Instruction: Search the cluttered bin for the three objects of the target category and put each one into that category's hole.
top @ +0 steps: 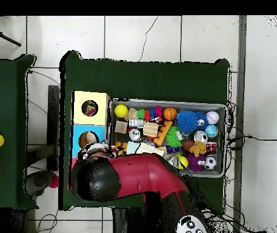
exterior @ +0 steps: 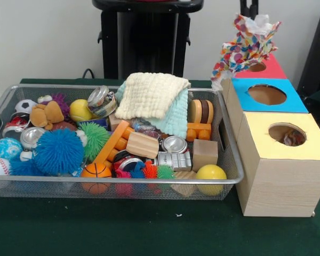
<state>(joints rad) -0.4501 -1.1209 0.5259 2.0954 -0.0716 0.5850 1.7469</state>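
From the front camera I see the silver wire-mesh bin (exterior: 21, 184) packed with clutter: a cream knitted cloth (exterior: 152, 95) draped over a pale mint cloth (exterior: 177, 118), a fuzzy blue spiky ball (exterior: 58, 151), a small orange basketball (exterior: 96, 170), a smooth yellow ball (exterior: 211, 172) and shiny metal cans (exterior: 174, 144). Just beside the bin stands the wooden box row with the yellow-topped hole (exterior: 286, 134), the blue-topped hole (exterior: 266, 94) and the red-topped hole (exterior: 257, 67), where a confetti-patterned rag (exterior: 244, 48) hangs. From overhead, the red and black arm (top: 142, 177) reaches over the bin's edge toward the boxes; its gripper is closed on the confetti-patterned rag.
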